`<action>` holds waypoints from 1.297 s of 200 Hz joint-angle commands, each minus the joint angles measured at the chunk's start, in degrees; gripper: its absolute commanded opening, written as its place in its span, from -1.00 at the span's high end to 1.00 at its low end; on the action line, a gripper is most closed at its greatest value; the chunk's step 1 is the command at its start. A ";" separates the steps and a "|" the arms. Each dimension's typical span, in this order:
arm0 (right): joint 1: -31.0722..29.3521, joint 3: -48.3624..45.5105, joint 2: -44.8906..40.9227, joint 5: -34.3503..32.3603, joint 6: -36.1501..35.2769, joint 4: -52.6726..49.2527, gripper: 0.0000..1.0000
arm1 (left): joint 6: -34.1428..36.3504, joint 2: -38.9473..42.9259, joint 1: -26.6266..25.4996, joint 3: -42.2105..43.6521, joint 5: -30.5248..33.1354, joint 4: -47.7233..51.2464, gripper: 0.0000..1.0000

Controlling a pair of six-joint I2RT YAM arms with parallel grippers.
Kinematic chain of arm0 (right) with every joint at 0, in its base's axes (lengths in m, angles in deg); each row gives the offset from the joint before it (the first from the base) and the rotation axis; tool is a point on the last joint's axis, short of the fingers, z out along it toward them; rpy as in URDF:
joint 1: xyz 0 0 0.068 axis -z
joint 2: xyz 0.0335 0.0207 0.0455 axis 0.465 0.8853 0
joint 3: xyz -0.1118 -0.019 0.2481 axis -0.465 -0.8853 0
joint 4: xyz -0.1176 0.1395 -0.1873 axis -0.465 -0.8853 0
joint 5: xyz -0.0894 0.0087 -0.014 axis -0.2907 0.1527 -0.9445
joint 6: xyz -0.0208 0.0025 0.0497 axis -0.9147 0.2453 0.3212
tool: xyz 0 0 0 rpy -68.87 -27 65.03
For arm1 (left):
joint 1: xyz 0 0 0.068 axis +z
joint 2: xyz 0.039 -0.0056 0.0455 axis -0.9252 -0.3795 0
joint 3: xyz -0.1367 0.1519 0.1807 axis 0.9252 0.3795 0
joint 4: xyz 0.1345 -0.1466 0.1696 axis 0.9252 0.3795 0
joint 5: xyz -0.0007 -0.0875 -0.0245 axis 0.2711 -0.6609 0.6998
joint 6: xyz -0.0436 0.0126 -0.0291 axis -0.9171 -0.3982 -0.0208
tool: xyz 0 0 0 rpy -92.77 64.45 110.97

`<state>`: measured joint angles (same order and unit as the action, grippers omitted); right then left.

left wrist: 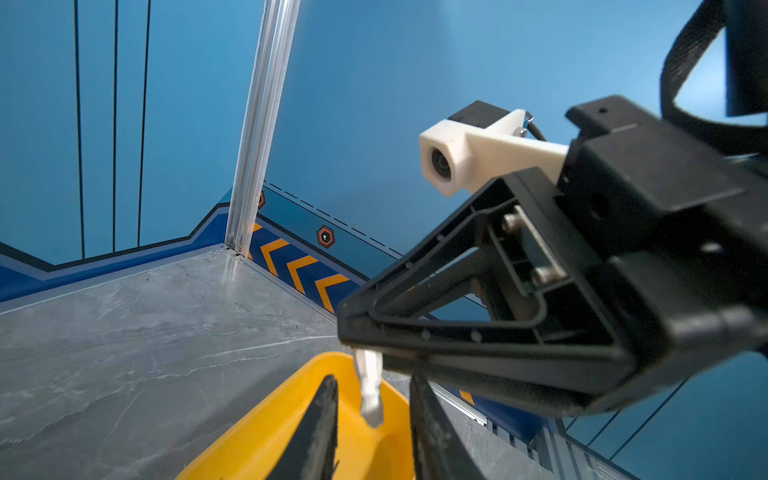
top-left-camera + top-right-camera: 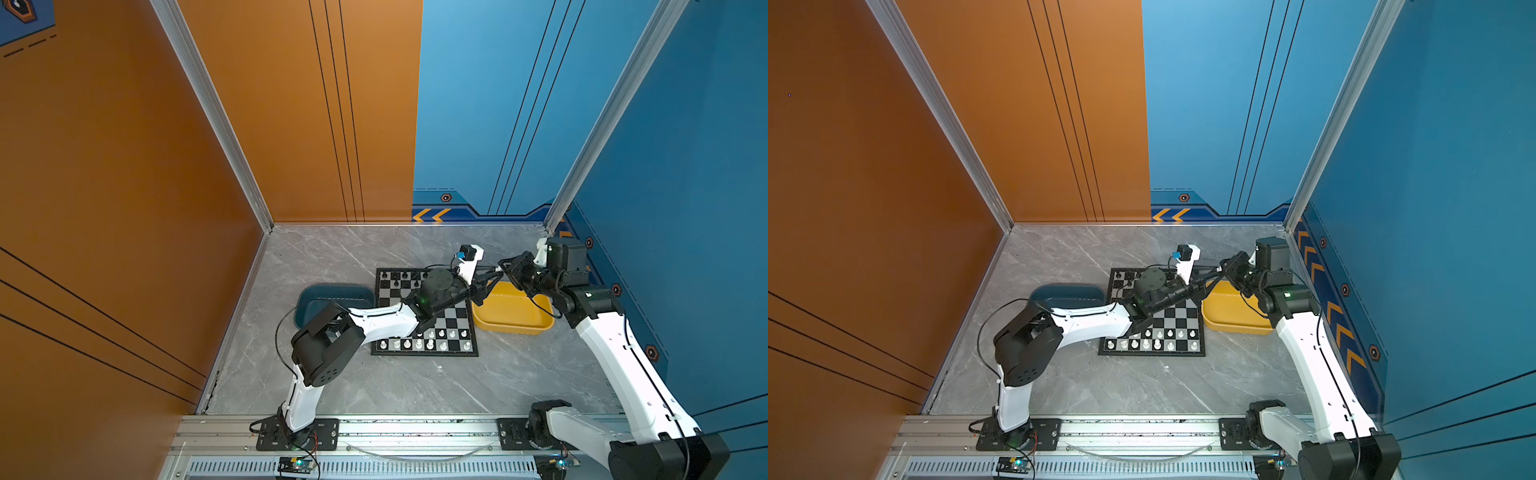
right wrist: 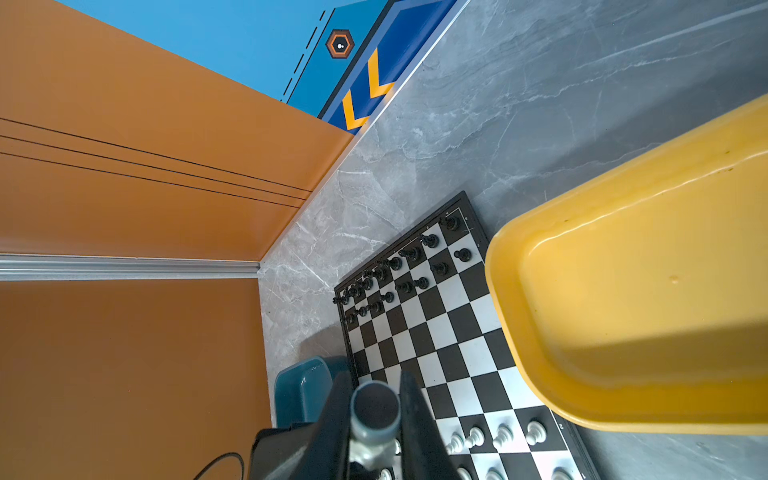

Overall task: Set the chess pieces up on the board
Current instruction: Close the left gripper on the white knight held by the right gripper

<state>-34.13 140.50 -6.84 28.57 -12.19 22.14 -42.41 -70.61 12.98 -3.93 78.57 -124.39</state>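
Chess pieces (image 2: 419,343) stand on the board (image 2: 453,322), which lies on the table (image 2: 374,386) below the fingers, toward the left arm's base. White ones fill the edge nearer the fingers, and black ones fill the far edge. The right fingers (image 3: 415,428) are clamped on one white piece (image 1: 370,390) near its round base, its head pointing away from them. The left fingers (image 1: 322,428) stand apart on either side of that piece, with a gap showing on each side. Directly beneath both pairs of fingers is the yellow tray (image 1: 266,436). The teal tray (image 2: 332,291) sits well away, past the board's other side. Small marks on the board's frame (image 3: 478,232) are too small to read.
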 commanded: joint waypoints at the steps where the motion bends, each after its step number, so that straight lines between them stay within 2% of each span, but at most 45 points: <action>1: -0.35 -1.08 -0.99 0.97 0.93 1.34 1.00 | -0.14 -1.25 -0.12 -1.71 1.47 -1.90 0.42; 181: -0.70 -1.63 -0.58 1.59 1.27 2.03 1.00 | -0.06 -1.76 -0.12 -2.23 2.20 -2.96 0.62; 194: -0.81 -1.72 -0.54 1.64 1.35 2.22 1.00 | 0.02 -1.84 -0.12 -2.24 2.33 -3.00 0.65; 235: -0.88 -1.88 -0.54 2.07 1.46 2.39 1.00 | 0.18 -1.58 0.16 -1.85 3.42 -2.96 1.00; 259: -0.93 -1.98 -0.53 2.24 1.46 2.48 1.00 | -0.15 -1.49 0.36 -1.73 3.61 -2.96 1.00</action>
<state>-34.46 139.38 -6.84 28.75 -11.38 24.50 -42.58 -71.45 13.00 -4.21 80.91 -126.62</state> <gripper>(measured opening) 0.190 0.081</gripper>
